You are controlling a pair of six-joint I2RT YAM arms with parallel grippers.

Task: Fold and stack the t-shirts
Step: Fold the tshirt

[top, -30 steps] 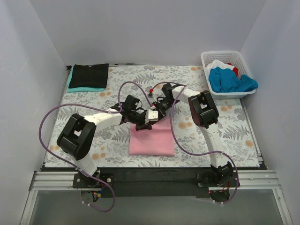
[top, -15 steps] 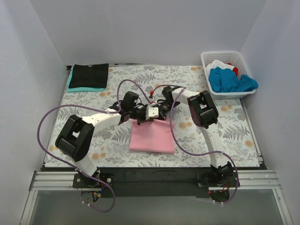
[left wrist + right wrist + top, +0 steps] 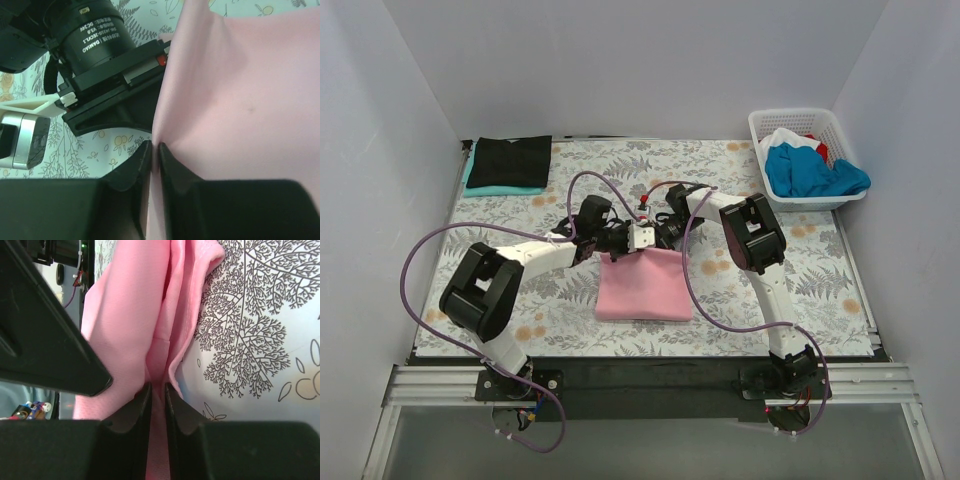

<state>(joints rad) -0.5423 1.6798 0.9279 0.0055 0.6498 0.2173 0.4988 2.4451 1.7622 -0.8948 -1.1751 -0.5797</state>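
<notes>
The pink t-shirt (image 3: 645, 285) lies folded in a rectangle at the table's middle. My left gripper (image 3: 620, 244) is shut on the middle of its far edge, with the cloth (image 3: 240, 90) pinched between the jaws (image 3: 154, 150). My right gripper (image 3: 660, 238) is shut on the middle of its far edge, folds of pink cloth (image 3: 135, 315) caught between the jaws (image 3: 158, 387). The two grippers sit close together over the shirt's far edge. A folded black t-shirt (image 3: 510, 160) lies on a teal one (image 3: 500, 189) at the far left. Blue (image 3: 810, 172), white and red shirts fill the basket.
A white lattice basket (image 3: 772, 125) stands at the far right corner. The floral tablecloth (image 3: 550, 300) covers the table. White walls close in on the left, back and right. Purple cables loop over both arms.
My left gripper has moved toward the far side with the pink shirt's edge. The shirt has been drawn a little toward the far side.
</notes>
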